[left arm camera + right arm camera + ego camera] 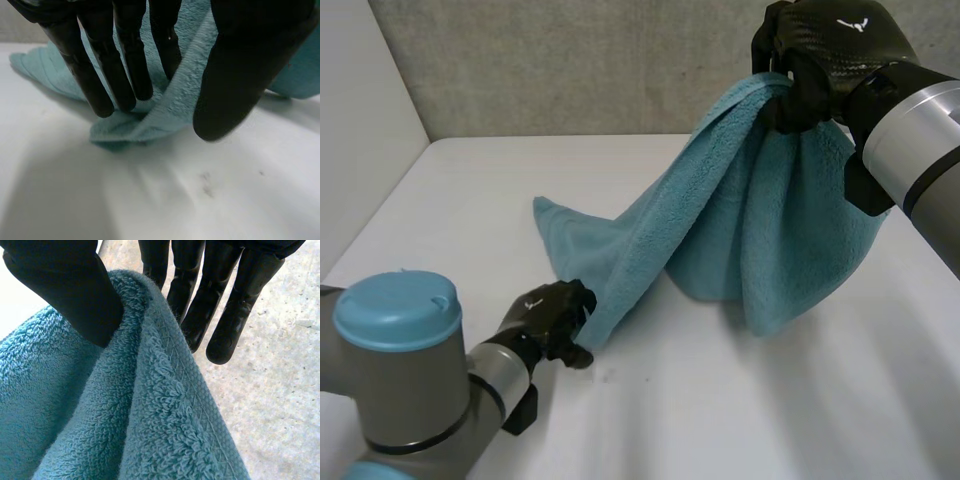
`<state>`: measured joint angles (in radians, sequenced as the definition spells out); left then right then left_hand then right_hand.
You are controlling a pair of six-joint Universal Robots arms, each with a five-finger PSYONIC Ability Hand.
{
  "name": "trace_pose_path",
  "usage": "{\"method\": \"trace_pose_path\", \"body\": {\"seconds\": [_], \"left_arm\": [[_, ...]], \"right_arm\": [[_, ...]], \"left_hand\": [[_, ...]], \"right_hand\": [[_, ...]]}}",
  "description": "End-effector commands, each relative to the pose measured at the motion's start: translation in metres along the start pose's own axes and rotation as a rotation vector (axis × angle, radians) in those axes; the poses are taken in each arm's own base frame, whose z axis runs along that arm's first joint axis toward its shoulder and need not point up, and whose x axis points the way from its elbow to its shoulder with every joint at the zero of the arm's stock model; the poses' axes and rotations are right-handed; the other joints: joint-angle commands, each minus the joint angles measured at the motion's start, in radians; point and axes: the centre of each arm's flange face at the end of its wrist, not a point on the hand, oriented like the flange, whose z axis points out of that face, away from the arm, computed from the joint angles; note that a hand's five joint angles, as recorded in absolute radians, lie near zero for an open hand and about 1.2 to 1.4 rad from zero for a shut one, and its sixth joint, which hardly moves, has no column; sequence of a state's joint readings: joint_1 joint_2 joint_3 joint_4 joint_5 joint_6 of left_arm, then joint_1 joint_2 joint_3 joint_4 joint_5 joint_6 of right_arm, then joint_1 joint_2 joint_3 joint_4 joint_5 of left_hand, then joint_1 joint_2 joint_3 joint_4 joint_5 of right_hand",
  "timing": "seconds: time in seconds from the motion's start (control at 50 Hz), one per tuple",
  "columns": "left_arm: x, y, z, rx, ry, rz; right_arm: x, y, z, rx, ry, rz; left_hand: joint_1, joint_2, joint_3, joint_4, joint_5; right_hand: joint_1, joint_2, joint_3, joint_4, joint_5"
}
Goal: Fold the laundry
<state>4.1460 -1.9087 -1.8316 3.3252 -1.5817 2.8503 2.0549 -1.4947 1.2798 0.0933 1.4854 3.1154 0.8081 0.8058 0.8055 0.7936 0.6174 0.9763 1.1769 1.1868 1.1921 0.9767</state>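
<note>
- Towel (740,230), teal terry, stands like a tent on the white table (740,420). In the head view its bulk runs from the centre out toward 1 o'clock.
- Right hand (810,70) is high at 1 o'clock, well above the table. It is clamped on a bunched part of the towel's upper edge, and the cloth drops from it in deep folds down to the tabletop.
- In the right wrist view the thumb digs into the pile on one side of the stitched hem. The fingers (240,310) run down behind the hem, which is doubled over between them (a firm pinch by the look of it).
- Left hand (552,318) is low at 7 o'clock, down at the table, gripping the towel's near lower corner.
- In the left wrist view its fingers (125,65) press on that corner and the thumb sits across the hem from them. The hem passes between thumb and fingers, and the corner's tip lies flat on the table.
- From the left hand the towel's edge climbs taut toward 1 o'clock.
- Another corner lies slack on the table at 10 o'clock of the left hand.
- Grey wall (570,60) closes the table off at 12 o'clock.
</note>
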Motion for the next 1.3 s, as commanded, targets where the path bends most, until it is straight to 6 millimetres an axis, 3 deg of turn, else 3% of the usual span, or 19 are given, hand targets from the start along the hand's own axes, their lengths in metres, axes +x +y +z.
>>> {"method": "trace_pose_path", "body": {"seconds": [0.02, 0.16, 0.26, 0.3, 0.36, 0.4, 0.52, 0.7, 0.84, 0.92, 0.98, 1.02, 1.08, 1.1, 1.12, 1.16, 1.18, 1.22, 1.3], "left_arm": [[0.009, -0.005, 0.026, 0.146, -0.007, 0.008], [0.016, 0.000, 0.029, 0.138, 0.006, 0.027], [0.011, -0.018, 0.025, 0.188, -0.008, 0.019], [-0.010, -0.061, 0.017, 0.311, -0.068, -0.007], [-0.024, -0.085, 0.010, 0.381, -0.105, -0.007], [-0.042, -0.130, -0.011, 0.523, -0.173, 0.054], [-0.050, -0.169, -0.045, 0.656, -0.220, 0.215], [-0.053, -0.133, -0.032, 0.494, -0.150, 0.279], [-0.076, -0.067, 0.024, 0.178, -0.169, 0.298], [-0.081, -0.064, 0.046, 0.153, -0.171, 0.366], [-0.077, -0.087, 0.068, 0.237, -0.159, 0.431], [-0.070, -0.110, 0.077, 0.322, -0.151, 0.456], [-0.048, -0.166, 0.088, 0.549, -0.117, 0.509], [-0.040, -0.200, 0.087, 0.690, -0.116, 0.531], [-0.039, -0.201, 0.087, 0.692, -0.116, 0.531], [-0.021, -0.269, 0.069, 1.002, -0.121, 0.567], [-0.021, -0.269, 0.069, 1.003, -0.121, 0.567], [-0.011, -0.316, 0.038, 1.267, -0.148, 0.577], [-0.001, -0.332, 0.018, 1.386, -0.142, 0.586]], "right_arm": [[0.004, 0.001, -0.004, -0.004, 0.012, 0.002], [0.006, 0.005, -0.003, -0.016, 0.017, 0.001], [0.026, 0.009, 0.002, -0.025, 0.071, -0.019], [0.041, 0.015, 0.007, -0.049, 0.108, -0.041], [0.046, 0.019, 0.008, -0.064, 0.116, -0.064], [0.047, 0.032, 0.008, -0.123, 0.102, -0.143], [0.039, 0.056, -0.011, -0.317, 0.003, -0.352], [0.030, 0.094, -0.031, -0.576, -0.166, -0.451], [0.029, 0.130, -0.025, -0.687, -0.237, -0.467], [0.031, 0.145, -0.008, -0.663, -0.236, -0.478], [0.037, 0.149, 0.019, -0.573, -0.192, -0.512], [0.042, 0.144, 0.036, -0.507, -0.154, -0.531], [0.058, 0.117, 0.075, -0.326, -0.011, -0.593], [0.066, 0.094, 0.093, -0.214, 0.089, -0.624], [0.066, 0.094, 0.093, -0.213, 0.090, -0.624], [0.075, 0.039, 0.116, 0.065, 0.268, -0.666], [0.075, 0.038, 0.116, 0.066, 0.269, -0.666], [0.068, -0.021, 0.112, 0.346, 0.345, -0.678], [0.062, -0.052, 0.097, 0.494, 0.361, -0.688]], "left_hand": [[0.550, 0.552, 0.552, 0.564, 0.566], [0.588, 0.590, 0.591, 0.603, 0.604], [0.588, 0.590, 0.591, 0.603, 0.604], [0.588, 0.590, 0.591, 0.603, 0.604], [0.588, 0.590, 0.591, 0.603, 0.604], [0.588, 0.590, 0.591, 0.603, 0.604], [0.588, 0.590, 0.591, 0.603, 0.604], [0.588, 0.590, 0.591, 0.603, 0.604], [0.588, 0.590, 0.591, 0.603, 0.604], [0.588, 0.590, 0.591, 0.603, 0.604], [0.588, 0.590, 0.591, 0.603, 0.604], [0.588, 0.590, 0.591, 0.603, 0.604], [0.588, 0.590, 0.591, 0.603, 0.604], [0.588, 0.590, 0.591, 0.603, 0.604], [0.588, 0.590, 0.591, 0.603, 0.604], [0.588, 0.590, 0.591, 0.603, 0.604], [0.588, 0.590, 0.591, 0.603, 0.604], [0.588, 0.590, 0.591, 0.603, 0.604], [0.588, 0.590, 0.591, 0.603, 0.604]], "right_hand": [[0.420, 0.219, 0.209, 0.204, 0.245], [0.420, 0.219, 0.209, 0.204, 0.245], [0.420, 0.219, 0.209, 0.204, 0.245], [0.420, 0.219, 0.209, 0.204, 0.245], [0.420, 0.219, 0.209, 0.204, 0.245], [0.420, 0.219, 0.209, 0.204, 0.245], [0.420, 0.219, 0.209, 0.204, 0.245], [0.420, 0.219, 0.209, 0.204, 0.245], [0.420, 0.219, 0.209, 0.204, 0.245], [0.420, 0.219, 0.209, 0.204, 0.245], [0.420, 0.219, 0.209, 0.204, 0.245], [0.420, 0.219, 0.209, 0.204, 0.245], [0.420, 0.219, 0.209, 0.204, 0.245], [0.420, 0.219, 0.209, 0.204, 0.245], [0.420, 0.219, 0.209, 0.204, 0.245], [0.420, 0.219, 0.209, 0.204, 0.245], [0.420, 0.219, 0.209, 0.204, 0.245], [0.420, 0.219, 0.209, 0.204, 0.245], [0.420, 0.219, 0.209, 0.204, 0.245]]}}
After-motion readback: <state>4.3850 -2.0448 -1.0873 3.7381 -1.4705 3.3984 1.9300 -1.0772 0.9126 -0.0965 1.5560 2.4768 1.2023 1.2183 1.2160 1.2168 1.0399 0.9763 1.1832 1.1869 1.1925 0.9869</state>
